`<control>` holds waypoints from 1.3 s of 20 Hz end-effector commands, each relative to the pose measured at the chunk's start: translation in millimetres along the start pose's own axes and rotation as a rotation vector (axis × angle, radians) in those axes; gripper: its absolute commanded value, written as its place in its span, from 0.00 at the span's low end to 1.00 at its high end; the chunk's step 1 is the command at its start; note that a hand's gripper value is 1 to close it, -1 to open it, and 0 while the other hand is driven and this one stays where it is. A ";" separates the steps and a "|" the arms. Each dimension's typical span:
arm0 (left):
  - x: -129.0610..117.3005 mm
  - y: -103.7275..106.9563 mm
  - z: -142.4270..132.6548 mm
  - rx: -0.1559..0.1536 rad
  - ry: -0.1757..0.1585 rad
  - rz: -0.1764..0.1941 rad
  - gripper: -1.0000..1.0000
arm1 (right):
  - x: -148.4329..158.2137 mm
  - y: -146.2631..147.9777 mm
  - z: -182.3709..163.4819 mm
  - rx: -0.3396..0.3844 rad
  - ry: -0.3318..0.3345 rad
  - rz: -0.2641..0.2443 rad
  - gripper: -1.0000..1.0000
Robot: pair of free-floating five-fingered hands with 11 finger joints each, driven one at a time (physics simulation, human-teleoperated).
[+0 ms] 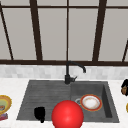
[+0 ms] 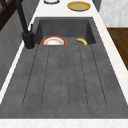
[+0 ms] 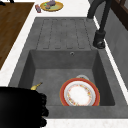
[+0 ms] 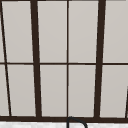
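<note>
Hanging just before the front edge of the sink (image 1: 45,95), at its ribbed draining end, the left hand (image 1: 40,113) appears in the front view as a small dark shape. I cannot tell whether it is released or clenched. A red ball (image 1: 67,115) sits just beside it toward the sink's middle, apart from the hand and covering part of the sink's front rim.

Seen from the right side, the right hand (image 3: 20,107) is a large dark mass by the front corner of the sink's basin end. I cannot tell its state either, and nothing can be seen in it. A banana (image 3: 36,86) lies nearest to it on the basin floor against the sink's front wall, with its far end passing behind the hand.

A red-rimmed plate (image 1: 91,102) rests in the same basin, toward the back of the sink and well apart from the banana. The black faucet (image 1: 68,75) stands on the sink's back edge between basin and draining board. A yellow bowl (image 1: 3,103) is on the counter beyond the sink's draining end, and a yellow plate (image 2: 78,6) on the counter beyond its basin end.
</note>
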 end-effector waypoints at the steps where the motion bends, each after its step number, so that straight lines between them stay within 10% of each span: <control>1: 0.0 0.0 0.0 0.000 0.000 0.000 0.50 | -30.1 1.9 9.8 0.025 0.012 0.006 1.00; 20: 0.0 0.0 0.0 0.000 0.000 0.000 0.50 | -184.1 79.1 27.4 0.006 0.017 0.065 1.00; 26: 0.0 0.0 0.0 0.000 0.000 0.000 0.50 | -181.6 132.6 15.9 -0.004 0.100 0.130 1.00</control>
